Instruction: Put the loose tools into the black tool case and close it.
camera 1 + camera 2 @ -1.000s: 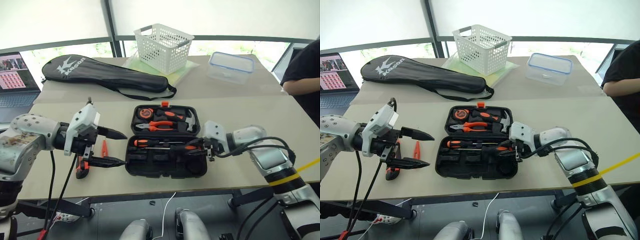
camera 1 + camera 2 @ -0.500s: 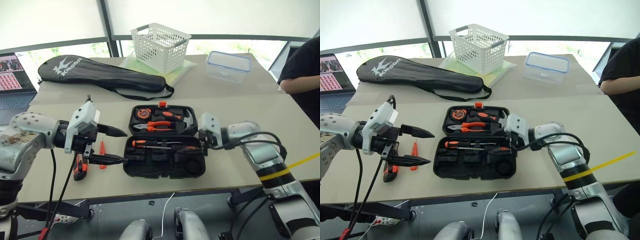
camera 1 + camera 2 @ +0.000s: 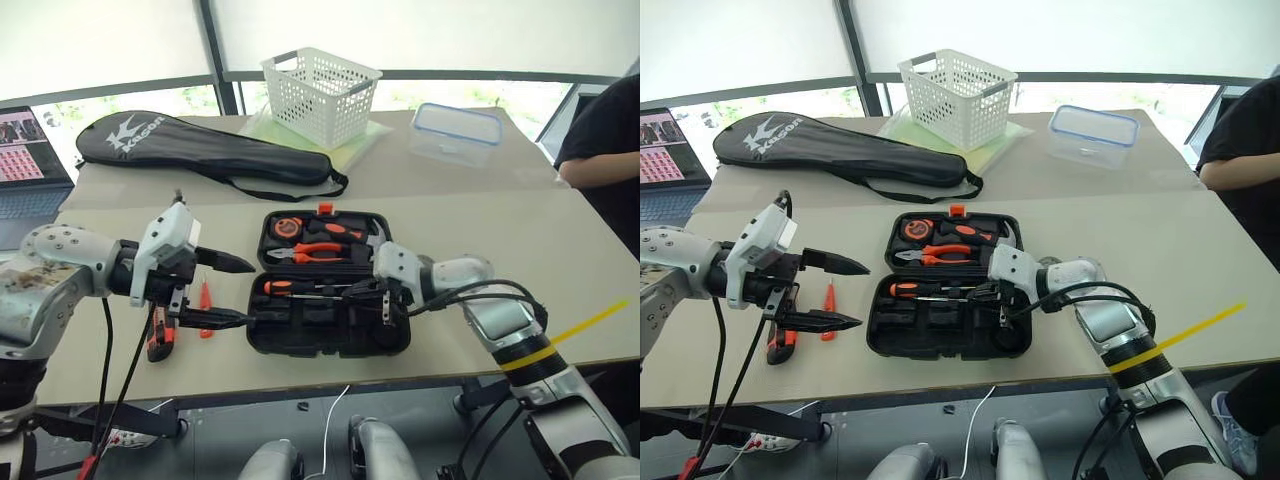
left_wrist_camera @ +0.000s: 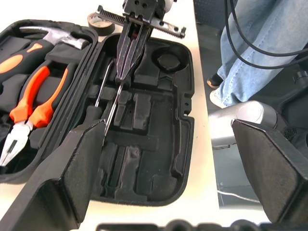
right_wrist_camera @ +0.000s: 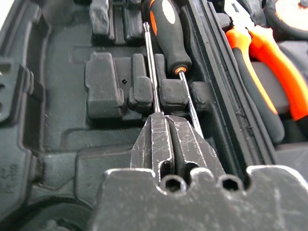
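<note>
The black tool case [image 3: 262,320] lies open mid-table. Two screwdrivers [image 3: 284,286] lie in its near half; one's handle [image 5: 168,33] and both shafts appear in the right wrist view. My right gripper [image 3: 365,292] is shut and empty, tips right over those shafts, seen also from the left wrist [image 4: 119,79]. My left gripper [image 3: 251,293] hovers open at the case's left edge, holding nothing. On the table beneath it lie the utility knife [image 3: 160,338], partly hidden, and the slim tester screwdriver [image 3: 205,297]. The tape roll [image 4: 100,20] sits on the table beside the case.
Pliers [image 3: 322,251], a hammer [image 4: 57,34] and a tape measure [image 3: 292,226] fill the case's far half. Behind stand a white basket [image 3: 322,92], a clear lidded box [image 3: 456,132] and a black racket bag [image 3: 200,150]. A laptop [image 3: 30,165] is far left, a person [image 3: 600,140] far right.
My right gripper has swung left from the case's right edge over the screwdrivers in the near half, and its fingers have closed. The left arm has kept still.
</note>
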